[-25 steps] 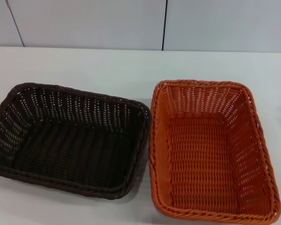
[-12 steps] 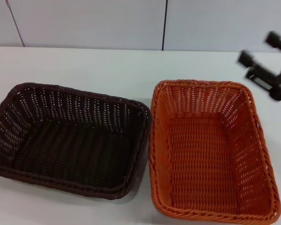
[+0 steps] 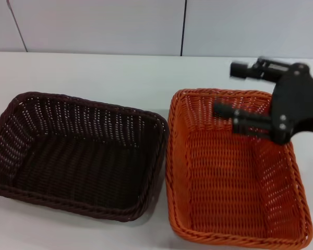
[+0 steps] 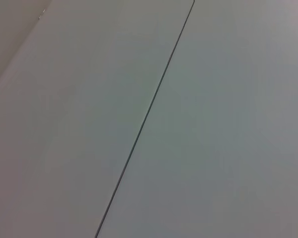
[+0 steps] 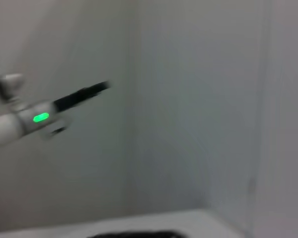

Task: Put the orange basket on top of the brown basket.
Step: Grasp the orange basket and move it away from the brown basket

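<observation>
Orange basket (image 3: 232, 166) sits on the white counter (image 3: 109, 73) at the robot's right, its long axis running from the near edge toward the far wall, and its left rim lies just beside the right rim of the brown basket (image 3: 75, 156); whether the two rims touch cannot be told. Neither basket holds anything. Right gripper (image 3: 230, 89) hangs above the far right corner of the orange basket with its fingers (image 3: 235, 112) spread apart and pointing toward the robot's left, gripping nothing. So the basket lies below and nearer the robot than the fingers, and the right arm is plainly the closer one. Left gripper is out of the head view but shows in the right wrist view; its wrist view shows only a plain wall.
</observation>
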